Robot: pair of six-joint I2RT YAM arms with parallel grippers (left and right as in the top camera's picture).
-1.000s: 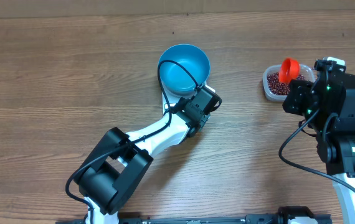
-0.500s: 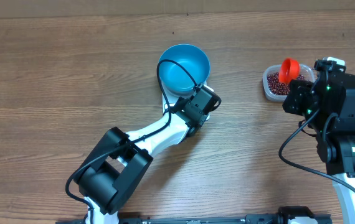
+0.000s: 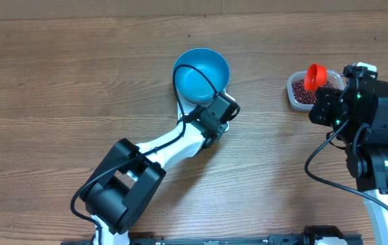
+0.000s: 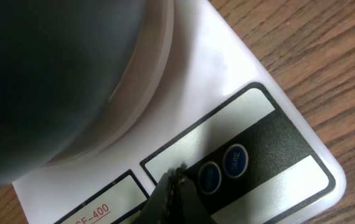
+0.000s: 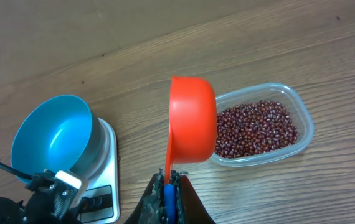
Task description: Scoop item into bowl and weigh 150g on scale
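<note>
The light-blue bowl (image 3: 201, 73) (image 5: 52, 134) stands on the white scale (image 4: 184, 99) (image 5: 104, 155) and looks empty. My left gripper (image 4: 176, 175) (image 3: 219, 114) is shut, with its tips on the scale's dark panel just left of two blue buttons (image 4: 222, 168). My right gripper (image 5: 170, 182) (image 3: 330, 102) is shut on the blue handle of an orange scoop (image 5: 192, 124) (image 3: 314, 76). The scoop is held on edge above the near left end of the clear tub (image 5: 307, 127), which holds the dark red beans (image 5: 255, 127) (image 3: 301, 92).
The bowl's dark underside (image 4: 40, 74) fills the upper left of the left wrist view. The left arm (image 3: 160, 153) lies diagonally across the wooden table (image 3: 58, 82). The right arm's base (image 3: 381, 163) is at the right edge.
My left gripper has stayed still over the scale's panel. The right arm and scoop have not moved.
</note>
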